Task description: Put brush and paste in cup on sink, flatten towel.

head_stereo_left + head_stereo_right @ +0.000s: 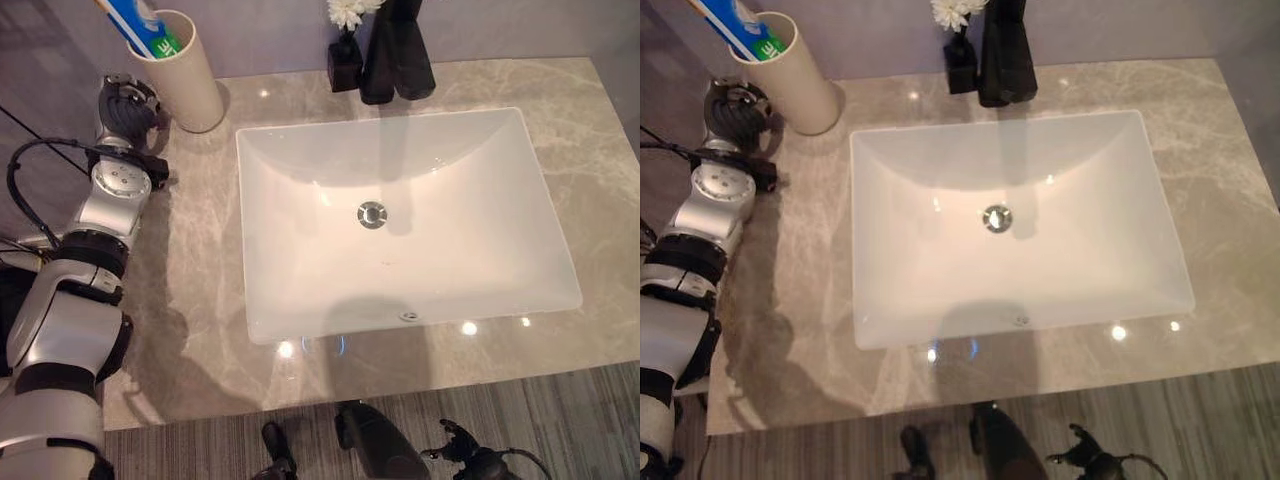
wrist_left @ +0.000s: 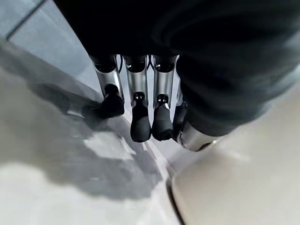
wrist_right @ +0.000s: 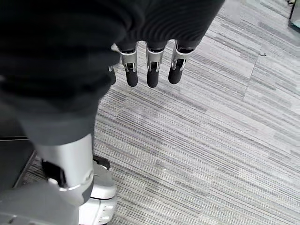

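One cup (image 1: 186, 78) is flanked by the relaxed, empty left hand (image 1: 125, 110); it should be withdrawn without nudging.

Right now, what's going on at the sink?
The left hand moves over the counter beside the beige cup, fingers relaxed and holding nothing. A toothpaste tube stands in the cup. The right hand hangs over the floor, fingers relaxed, empty. The white basin has nothing in it.
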